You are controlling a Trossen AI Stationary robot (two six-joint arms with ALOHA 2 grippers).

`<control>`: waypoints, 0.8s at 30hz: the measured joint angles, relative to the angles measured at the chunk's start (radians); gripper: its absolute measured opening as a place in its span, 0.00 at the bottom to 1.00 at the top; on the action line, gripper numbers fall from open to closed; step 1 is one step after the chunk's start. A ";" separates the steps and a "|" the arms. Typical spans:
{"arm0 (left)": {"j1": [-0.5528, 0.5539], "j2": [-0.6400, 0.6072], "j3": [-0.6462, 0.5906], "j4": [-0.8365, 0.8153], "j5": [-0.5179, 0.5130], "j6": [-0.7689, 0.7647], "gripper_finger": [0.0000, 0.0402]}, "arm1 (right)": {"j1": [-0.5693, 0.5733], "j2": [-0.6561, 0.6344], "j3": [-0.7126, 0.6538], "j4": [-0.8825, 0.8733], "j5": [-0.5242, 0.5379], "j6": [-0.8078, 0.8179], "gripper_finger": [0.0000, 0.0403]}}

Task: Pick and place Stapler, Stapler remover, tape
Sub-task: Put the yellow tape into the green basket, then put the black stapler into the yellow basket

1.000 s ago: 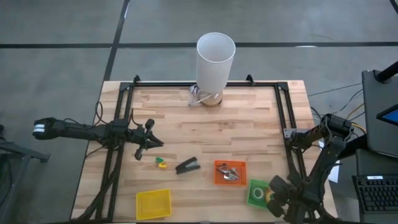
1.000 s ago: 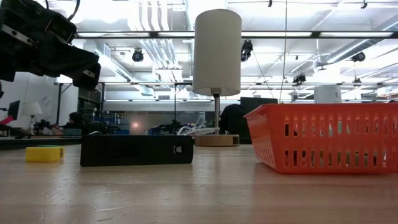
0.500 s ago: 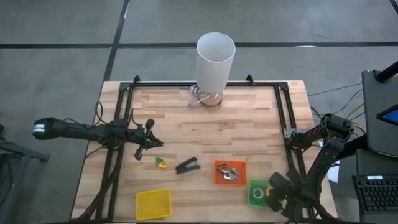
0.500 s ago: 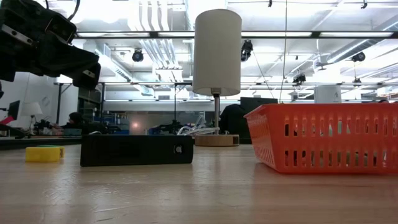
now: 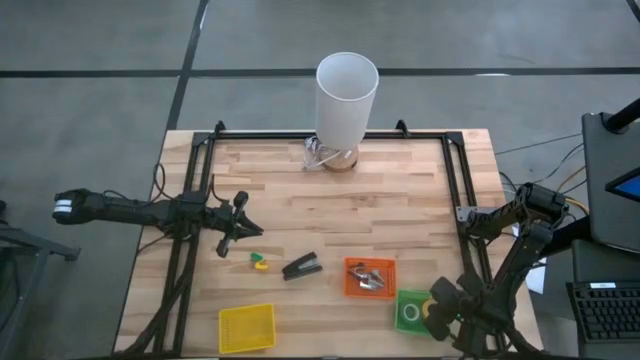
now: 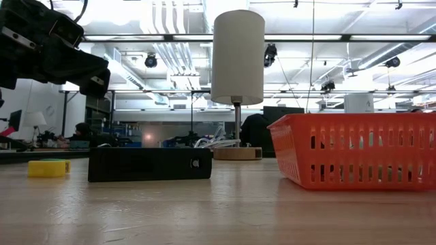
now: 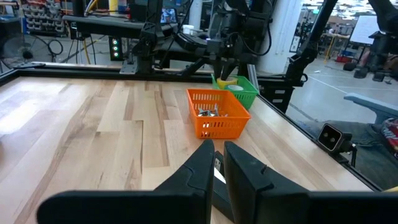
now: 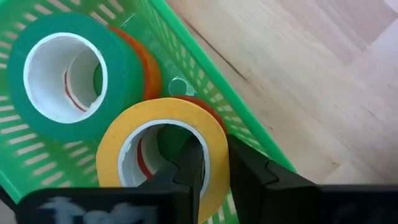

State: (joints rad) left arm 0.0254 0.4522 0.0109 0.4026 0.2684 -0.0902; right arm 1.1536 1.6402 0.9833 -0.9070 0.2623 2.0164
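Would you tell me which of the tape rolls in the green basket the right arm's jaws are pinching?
The yellow roll: the right gripper pinches its wall, while the green roll lies free beside it.

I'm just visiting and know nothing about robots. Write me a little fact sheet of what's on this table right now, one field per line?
Right gripper: over the green basket, fingers pinching the wall of the yellow tape roll
Also in green basket: green tape roll, red-orange tape beneath
Left gripper: waiting above the table's left side, nearly shut, empty
Stapler: lying on the wood, mid-table
Orange basket: holds small metal pieces
Yellow basket: front left
Lamp: back edge
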 joint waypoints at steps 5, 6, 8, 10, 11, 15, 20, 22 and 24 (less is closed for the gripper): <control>0.000 0.000 0.000 0.000 0.000 0.000 0.10 | 0.000 0.000 -0.003 -0.002 -0.002 0.000 0.23; 0.000 0.000 0.000 0.000 0.000 0.000 0.10 | 0.000 0.000 -0.003 -0.001 -0.005 0.000 0.25; 0.000 0.000 0.000 0.000 0.000 0.000 0.10 | 0.000 0.000 -0.003 -0.002 -0.008 0.000 0.30; 0.000 0.000 0.000 0.000 0.000 0.000 0.10 | 0.000 -0.002 -0.003 -0.003 -0.009 -0.005 0.34; 0.000 0.000 0.000 0.000 0.000 0.000 0.10 | 0.000 -0.004 -0.003 -0.005 -0.011 -0.012 0.36; 0.000 0.000 0.000 0.000 0.000 0.000 0.10 | 0.000 -0.026 -0.003 -0.034 -0.010 -0.009 0.40; 0.000 0.000 0.000 -0.001 0.000 0.000 0.10 | -0.002 -0.057 -0.004 -0.070 0.000 -0.003 0.41; 0.000 0.000 0.000 -0.003 0.000 0.000 0.10 | -0.003 -0.066 -0.004 -0.085 0.013 -0.002 0.40; 0.000 0.000 0.000 -0.003 0.000 0.000 0.10 | -0.003 -0.070 -0.004 -0.088 0.052 -0.004 0.39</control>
State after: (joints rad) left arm 0.0254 0.4519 0.0109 0.3994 0.2684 -0.0902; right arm 1.1511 1.5698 0.9794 -0.9951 0.3146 2.0126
